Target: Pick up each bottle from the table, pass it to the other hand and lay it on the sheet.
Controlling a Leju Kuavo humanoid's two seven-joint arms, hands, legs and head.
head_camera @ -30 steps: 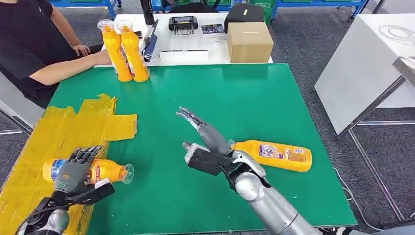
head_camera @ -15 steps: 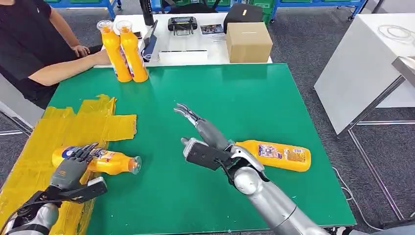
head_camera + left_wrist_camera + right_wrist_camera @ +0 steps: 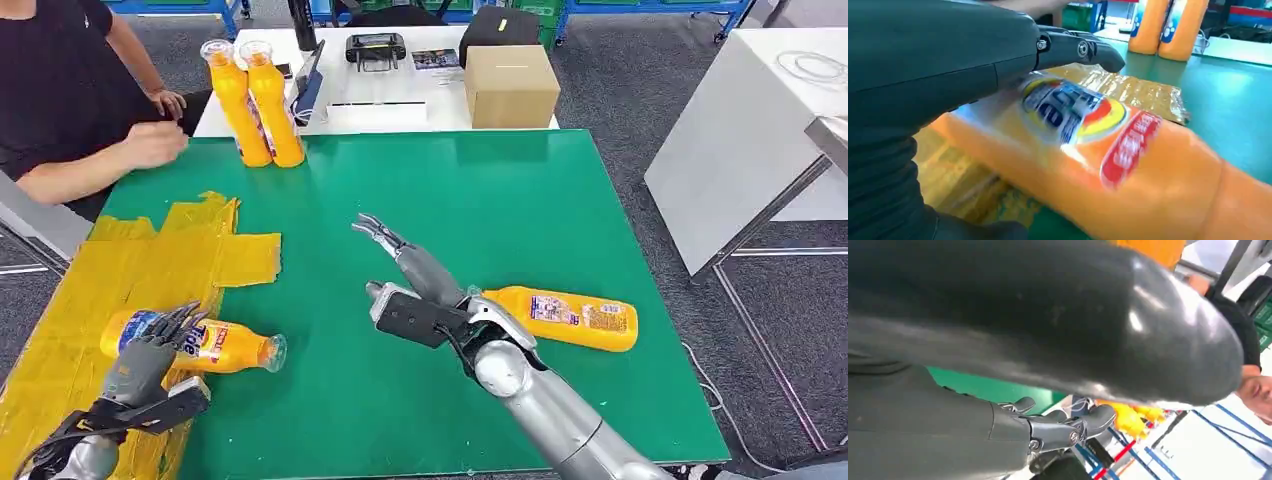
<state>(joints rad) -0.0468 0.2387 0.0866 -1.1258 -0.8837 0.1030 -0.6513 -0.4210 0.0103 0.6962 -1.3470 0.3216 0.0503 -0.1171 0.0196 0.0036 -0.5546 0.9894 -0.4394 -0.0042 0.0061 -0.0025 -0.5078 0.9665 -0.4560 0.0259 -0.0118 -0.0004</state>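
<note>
Green tabletop [image 3: 520, 200], yellow sheet [image 3: 120, 270] at lower left of the head view. Your left hand [image 3: 150, 352] rests over a lying bottle [image 3: 215, 345], fingers loose, not gripping; its neck overhangs the sheet edge, so it may roll off onto the green. Your right hand [image 3: 400, 265] is spread and empty at frame center, next bottle [image 3: 560, 317] just behind it. Two standing bottles [image 3: 255, 100] wait upper left beside a person's hand [image 3: 155, 145]; watch for a collision there.
</note>
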